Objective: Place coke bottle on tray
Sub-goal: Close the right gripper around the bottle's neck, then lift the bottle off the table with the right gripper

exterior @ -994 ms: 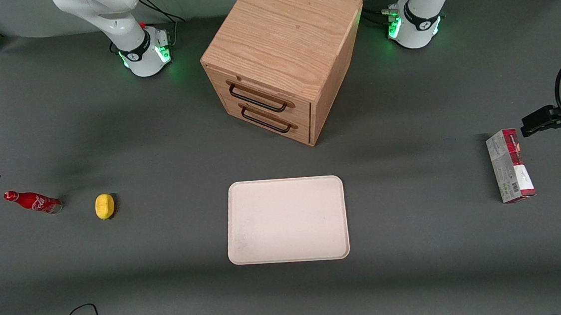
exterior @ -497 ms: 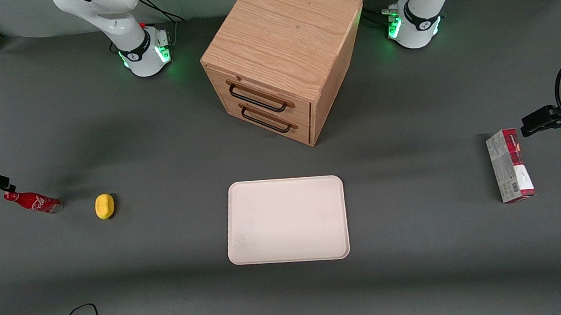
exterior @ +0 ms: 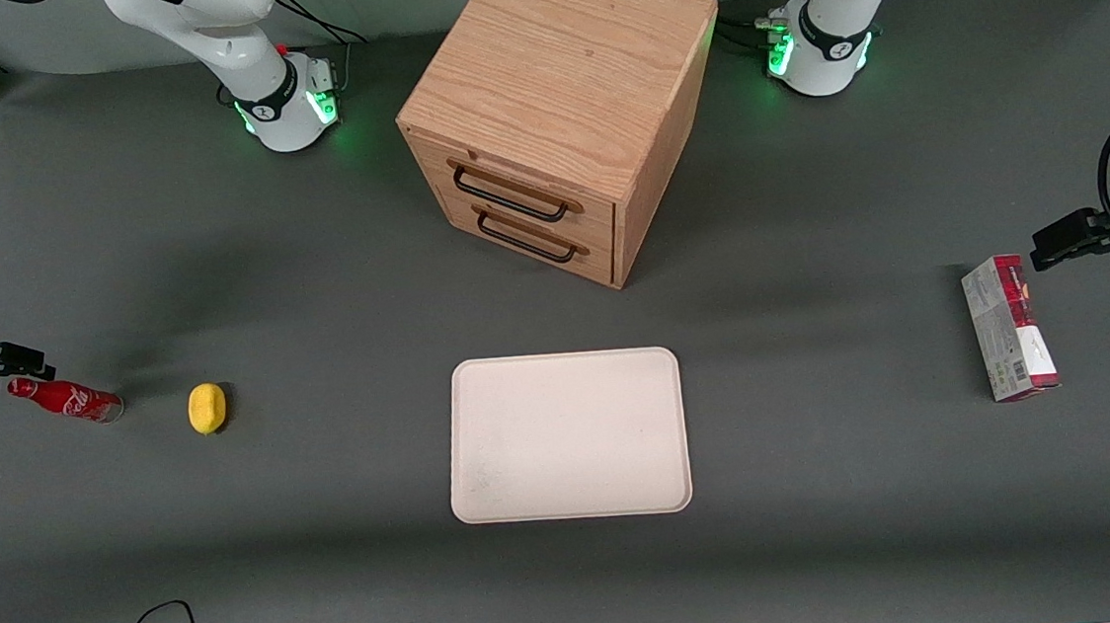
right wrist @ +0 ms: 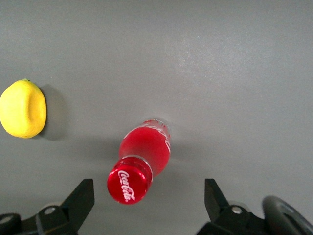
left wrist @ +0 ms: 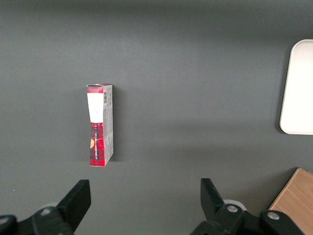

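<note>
The coke bottle (exterior: 66, 398) was found standing on the dark table (exterior: 339, 586) at the working arm's end, apart from the tray (exterior: 567, 436), which lay flat near the table's middle, nearer to the front camera than the wooden drawer cabinet (exterior: 559, 113). A yellow lemon (exterior: 207, 408) was located beside the bottle, between it and the tray. The gripper (right wrist: 148, 203) was positioned above the bottle's cap, its fingers (right wrist: 80, 198) spread wide on either side of the bottle, with nothing held and no contact made. A red-and-grey carton (exterior: 1008, 327) was observed toward the parked arm's end of the table.
</note>
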